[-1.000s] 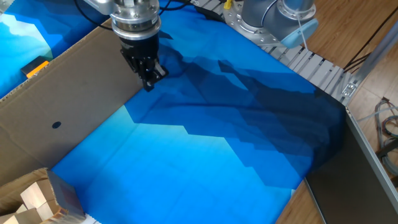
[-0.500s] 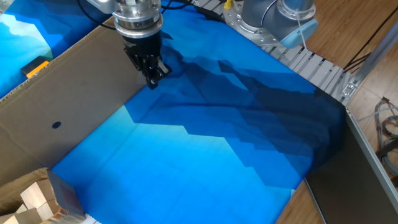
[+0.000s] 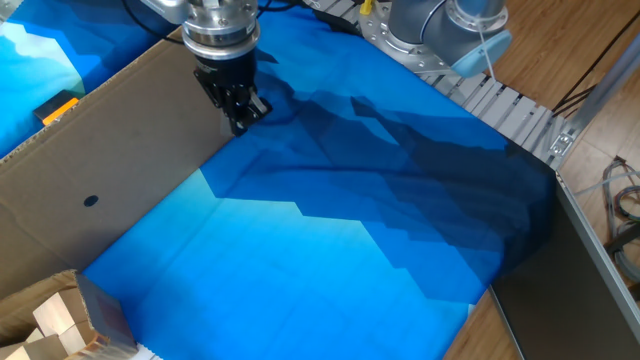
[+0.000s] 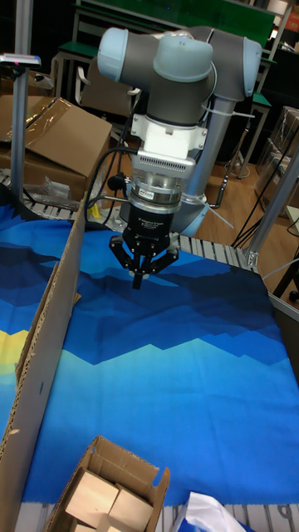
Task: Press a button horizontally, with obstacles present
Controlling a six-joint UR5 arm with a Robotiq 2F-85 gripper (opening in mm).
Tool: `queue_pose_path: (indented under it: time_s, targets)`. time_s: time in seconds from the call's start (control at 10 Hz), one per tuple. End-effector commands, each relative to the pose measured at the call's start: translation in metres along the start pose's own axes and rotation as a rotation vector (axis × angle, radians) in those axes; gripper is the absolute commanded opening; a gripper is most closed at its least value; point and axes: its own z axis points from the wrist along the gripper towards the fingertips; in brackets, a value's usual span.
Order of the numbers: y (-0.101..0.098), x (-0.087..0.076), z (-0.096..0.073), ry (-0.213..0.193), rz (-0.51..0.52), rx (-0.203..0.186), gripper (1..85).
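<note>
The button (image 3: 58, 108), a small orange-yellow block with a dark part, sits on the far side of the cardboard sheet (image 3: 110, 170) from the hand (image 3: 240, 122), near the left edge of the fixed view, on the blue cloth of the counter (image 3: 330, 250). The tall fixed view does not show it, since the sheet hides that side. The sheet stands upright on its edge as a wall across the cloth, which is presumably the point of it: it cuts off the straight line between hand and button, so a sideways push has to start from beyond the wall or go around its end. A tiny dark hole (image 3: 90, 200) in the sheet is no part of the job.

The hand hangs pointing down, close beside the sheet's far end and on the open-cloth side. In the tall fixed view its fingers (image 4: 133, 267) meet in a single tip with nothing between them, so it reads as closed and empty, which suits pressing with the tip. A carton of pale wooden blocks (image 3: 50, 325) sits near the front corner, well apart from both hand and button. Judging by this, the press has not yet begun, and the hand must first clear the sheet's end
</note>
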Motion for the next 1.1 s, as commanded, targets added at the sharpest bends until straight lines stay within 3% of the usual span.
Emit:
queue_pose_path:
  time_s: [0.0, 0.5, 0.8, 1.0]
  targets:
    - [-0.006, 0.001, -0.001, 0.005, 0.027, 0.020, 1.0]
    - [0.004, -0.004, -0.001, -0.015, 0.026, -0.017, 1.0]
    - [-0.003, -0.006, -0.001, -0.023, -0.007, 0.011, 1.0]
    - [0.007, -0.012, -0.002, -0.048, -0.059, -0.028, 1.0]
